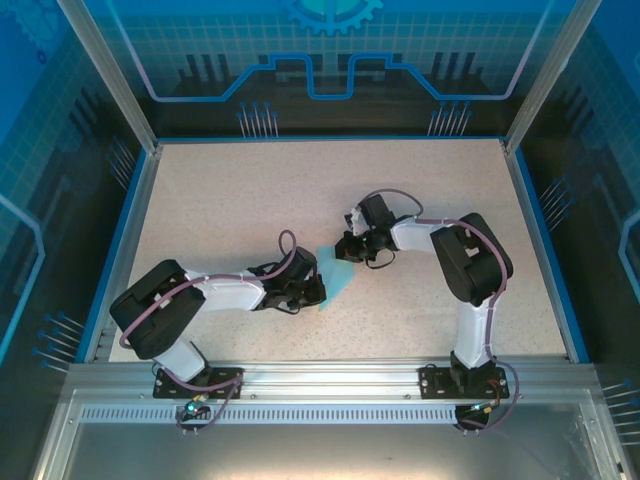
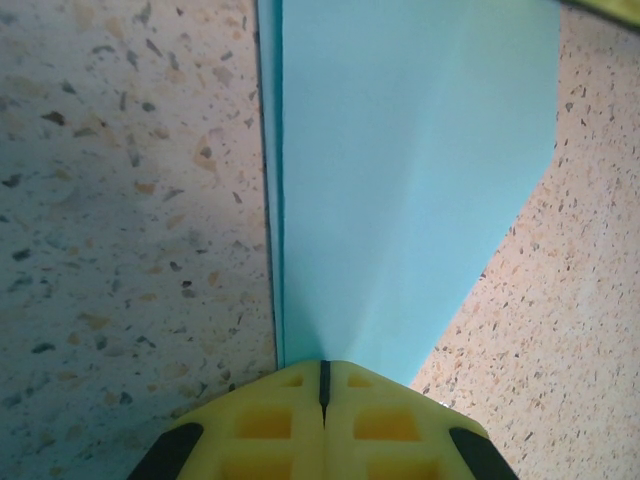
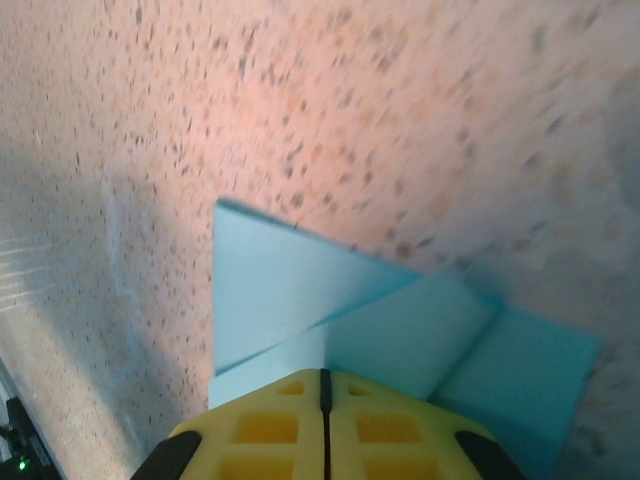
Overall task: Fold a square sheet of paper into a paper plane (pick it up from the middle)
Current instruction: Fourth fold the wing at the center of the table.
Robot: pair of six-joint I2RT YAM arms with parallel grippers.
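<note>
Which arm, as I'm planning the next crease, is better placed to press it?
Probably right. The right gripper, shut, sits over overlapping flaps of the folded paper, where a crease seems due; the left gripper, shut, rests at its narrow end, suited to pinning.

White-and-black arms (image 1: 230, 292), purple cables (image 1: 287, 234), yellow jaws

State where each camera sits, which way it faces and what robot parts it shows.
Top external: above and behind the bases, looking down at the speckled beige tabletop; both arms, left claw and right claw at the folded light-blue paper sheet.
Left wrist: on the left arm, looking past its shut yellow tips along the sheet.
Right wrist: same, from the right arm.
Both wrists share the sheet.
</note>
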